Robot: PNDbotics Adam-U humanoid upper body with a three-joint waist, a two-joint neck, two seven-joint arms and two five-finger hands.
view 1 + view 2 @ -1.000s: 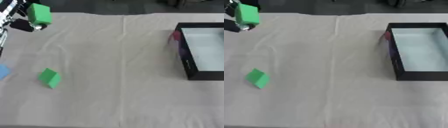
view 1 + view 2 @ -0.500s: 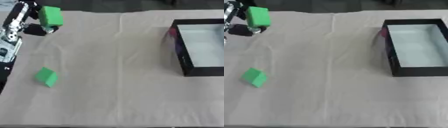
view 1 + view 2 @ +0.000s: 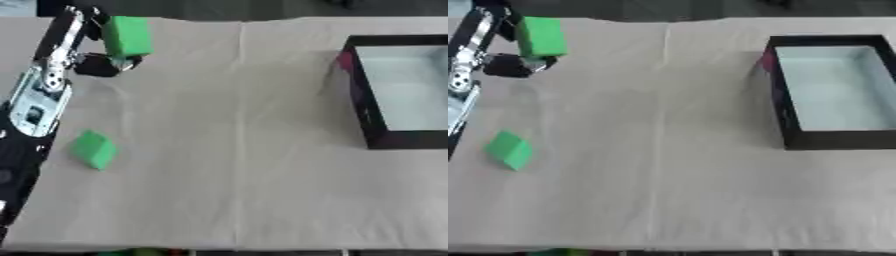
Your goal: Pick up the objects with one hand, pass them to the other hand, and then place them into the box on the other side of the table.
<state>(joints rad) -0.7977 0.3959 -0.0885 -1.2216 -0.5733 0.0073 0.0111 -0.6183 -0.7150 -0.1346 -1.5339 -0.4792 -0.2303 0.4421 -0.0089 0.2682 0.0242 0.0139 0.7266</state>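
At far left I have the left hand [image 3: 98, 60] clamped on a raised green rectangular block [image 3: 127, 36], handover pending; a second green block [image 3: 93, 149] lies near-left on the cloth, and the black-walled box [image 3: 362, 102] at right holds neither.

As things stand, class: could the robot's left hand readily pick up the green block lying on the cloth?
Probably not yet: the left hand already holds a green block raised. The lying green block sits unobstructed beside its arm.
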